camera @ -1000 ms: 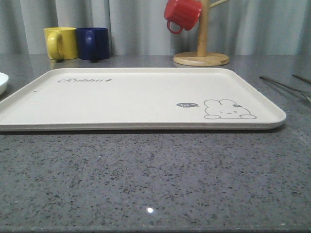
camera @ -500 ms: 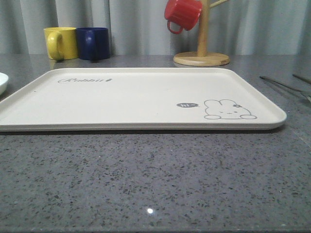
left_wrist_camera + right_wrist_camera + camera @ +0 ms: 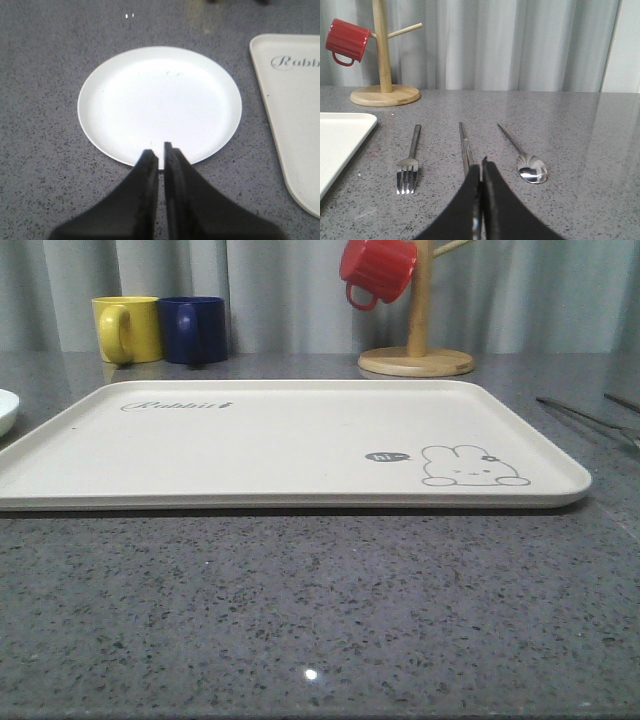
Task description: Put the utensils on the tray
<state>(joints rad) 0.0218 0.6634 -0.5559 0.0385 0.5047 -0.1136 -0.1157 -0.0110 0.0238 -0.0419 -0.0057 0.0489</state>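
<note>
The cream rabbit tray [image 3: 280,440] lies across the middle of the table with nothing on it. To its right three silver utensils lie side by side on the grey stone: a fork [image 3: 410,160] nearest the tray's corner [image 3: 340,135], a knife, then a spoon [image 3: 527,162]. The front view catches their thin handles [image 3: 590,420] at its right edge. My right gripper [image 3: 481,164] is shut and hovers over the near end of the knife, which runs under its fingers. My left gripper [image 3: 161,150] is shut, holding nothing, above the near rim of a round white plate [image 3: 160,100].
The white plate [image 3: 5,410] sits just left of the tray's edge [image 3: 295,125]. A yellow mug [image 3: 128,328] and a blue mug [image 3: 195,328] stand at the back left. A wooden mug tree [image 3: 417,340] with a red mug [image 3: 375,270] stands behind the tray.
</note>
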